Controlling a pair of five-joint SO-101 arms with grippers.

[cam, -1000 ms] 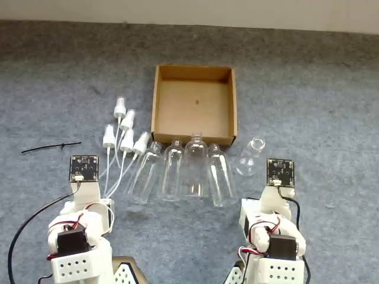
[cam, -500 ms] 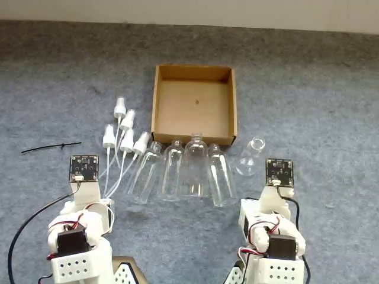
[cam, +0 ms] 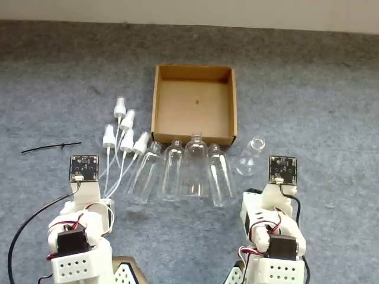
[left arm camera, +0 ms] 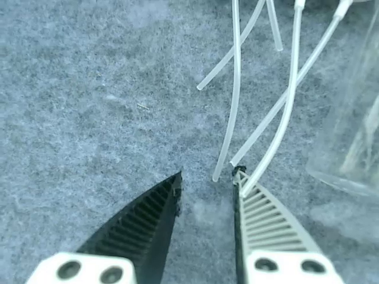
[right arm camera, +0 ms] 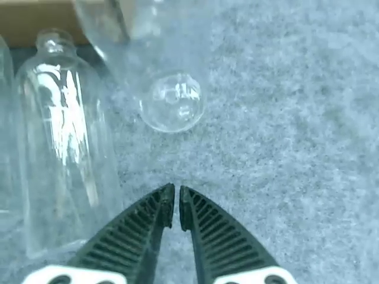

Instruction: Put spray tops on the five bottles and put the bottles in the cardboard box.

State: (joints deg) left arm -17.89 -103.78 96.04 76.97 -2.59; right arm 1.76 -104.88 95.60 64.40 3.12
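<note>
The open cardboard box (cam: 195,103) sits mid-table. Several white spray tops (cam: 123,131) with long dip tubes lie to its left. Several clear bottles (cam: 183,168) lie side by side before the box, and one more bottle (cam: 250,157) stands upright to their right. In the left wrist view my left gripper (left arm camera: 207,176) is open just above the carpet, with the dip tube ends (left arm camera: 237,89) beside its white finger and a bottle (left arm camera: 349,136) close by. My right gripper (right arm camera: 176,190) is shut on nothing, a short way before the upright bottle (right arm camera: 173,109) and beside a lying bottle (right arm camera: 65,130).
A black cable tie (cam: 50,147) lies on the grey carpet at the left. Both arm bases (cam: 77,248) stand at the near edge. Bare carpet stretches right of the upright bottle and behind the box.
The right arm's wrist has shifted slightly to the right. The left arm, the bottles and the spray tops have not moved.
</note>
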